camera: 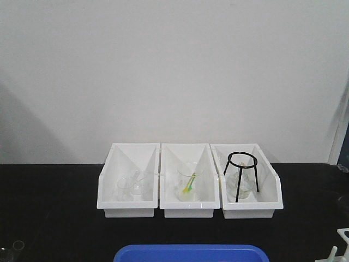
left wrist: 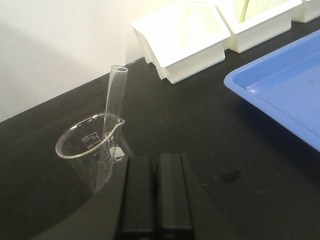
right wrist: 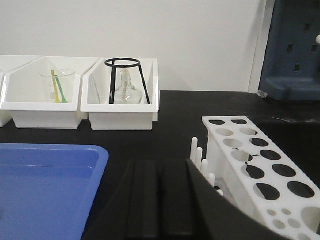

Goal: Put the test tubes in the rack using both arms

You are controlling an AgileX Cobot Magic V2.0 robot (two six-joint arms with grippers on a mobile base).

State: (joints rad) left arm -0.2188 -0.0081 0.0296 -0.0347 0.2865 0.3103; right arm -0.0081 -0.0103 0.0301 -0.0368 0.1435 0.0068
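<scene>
Glass test tube (left wrist: 114,100) leans in beaker (left wrist: 80,150) | blue tray (left wrist: 280,95) edge well apart

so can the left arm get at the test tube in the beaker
Probably yes: the test tube leans in the beaker just ahead of the left end effector, its top above the rim, with nothing between. The end effector looks closed, so it would need to open first.
</scene>
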